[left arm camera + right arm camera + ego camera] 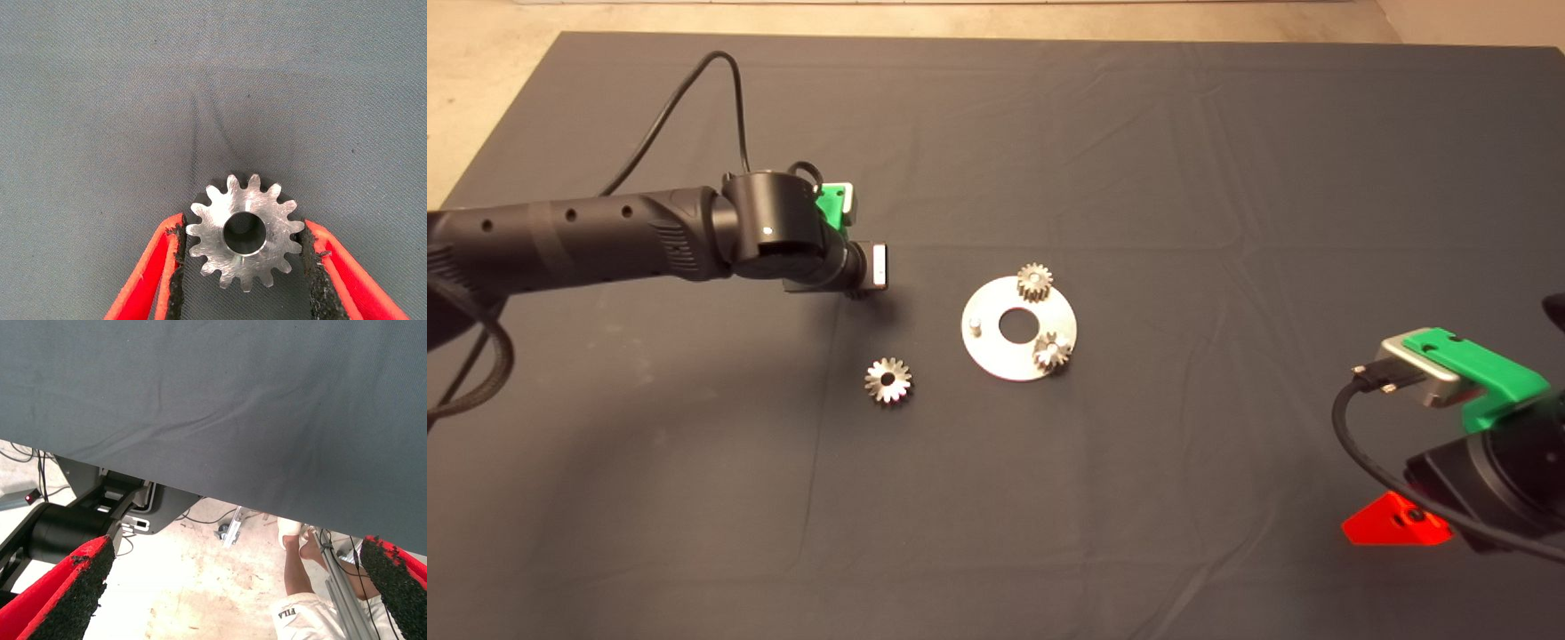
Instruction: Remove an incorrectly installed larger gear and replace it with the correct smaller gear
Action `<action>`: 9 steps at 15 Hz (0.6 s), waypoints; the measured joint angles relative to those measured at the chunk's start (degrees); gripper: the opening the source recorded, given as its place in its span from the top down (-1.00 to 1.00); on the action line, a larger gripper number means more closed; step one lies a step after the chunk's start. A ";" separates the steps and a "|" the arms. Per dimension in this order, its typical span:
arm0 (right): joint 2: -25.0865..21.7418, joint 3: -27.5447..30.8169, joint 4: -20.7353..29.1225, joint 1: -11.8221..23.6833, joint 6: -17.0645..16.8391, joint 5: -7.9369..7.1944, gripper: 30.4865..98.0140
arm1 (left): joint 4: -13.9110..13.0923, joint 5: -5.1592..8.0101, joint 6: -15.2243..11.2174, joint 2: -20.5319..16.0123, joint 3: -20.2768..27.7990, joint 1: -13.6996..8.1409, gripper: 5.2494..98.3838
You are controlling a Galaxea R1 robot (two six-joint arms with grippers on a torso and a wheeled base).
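The smaller gear [243, 233], bright silver with pointed, star-like teeth, lies flat on the mat between my left gripper's [241, 225] red fingers [157, 267]. The pads stand close on either side of its teeth, and the left pad shows a thin gap. In the head view the left gripper [852, 267] points down left of the silver plate [996, 356] and hides that gear. The larger gear [887, 382], shiny and star-toothed, lies loose on the mat left of the plate. The plate carries two small gears [1034, 282] [1052, 351] and a bare peg [976, 324].
My right gripper [1396, 524] waits open at the lower right edge of the mat. Its wrist view shows the mat's edge [220, 493], the floor, the robot's base and a person's leg [297, 587]. The left arm's cable [694, 98] loops over the far left mat.
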 measured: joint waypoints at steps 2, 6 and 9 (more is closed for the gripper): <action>-0.01 0.00 0.00 0.00 -0.01 0.00 -0.99 | -0.02 0.00 0.00 0.00 0.00 0.00 0.27; -0.01 0.00 0.00 0.00 -0.01 0.00 -0.99 | 0.00 0.00 0.00 0.00 0.00 0.00 0.31; -0.01 0.00 0.00 0.00 -0.01 0.00 -0.99 | -0.02 0.00 0.13 0.02 0.00 0.00 0.34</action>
